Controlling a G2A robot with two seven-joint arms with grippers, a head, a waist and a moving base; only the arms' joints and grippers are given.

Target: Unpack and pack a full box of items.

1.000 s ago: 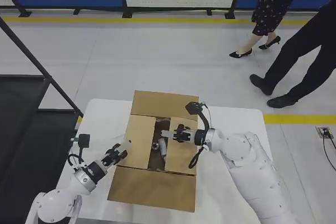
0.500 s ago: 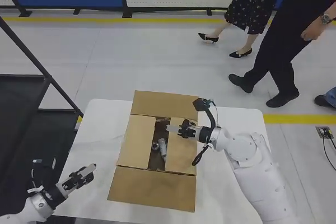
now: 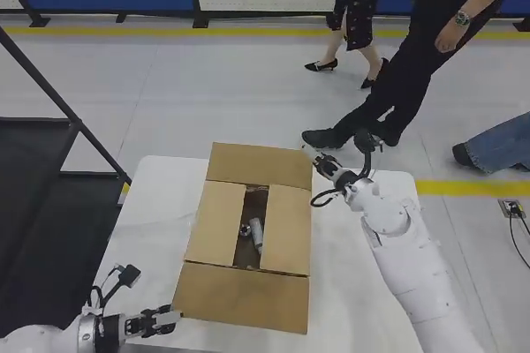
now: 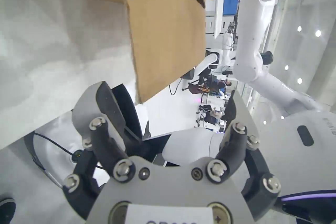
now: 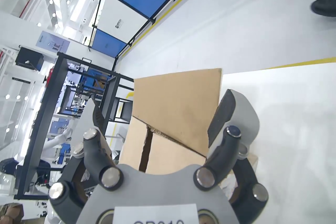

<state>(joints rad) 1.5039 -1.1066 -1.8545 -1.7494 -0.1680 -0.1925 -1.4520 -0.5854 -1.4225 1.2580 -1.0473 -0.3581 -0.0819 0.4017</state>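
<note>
The box point(image 3: 219, 221) is set in the middle of the table point(image 3: 159, 212), the left gripper point(image 4: 168, 93) and right gripper point(image 5: 160, 100) are held wide open and empty, and its light, bendy flaps point(image 3: 287, 231) are likely best taken by the edge, as the full box may be heavy.

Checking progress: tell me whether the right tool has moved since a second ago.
Yes. The right tool left the box opening for its far right corner.

Left gripper point(image 4: 168, 93): we see jaws spread wide, dark pads point(image 4: 107, 104) facing inward. Brown cardboard box point(image 4: 162, 25) on white table point(image 4: 47, 51). We see a box corner between fingertips, closer to one pad; contact we cannot judge. White jointed robot arm point(image 4: 249, 33) stands beyond box.
</note>
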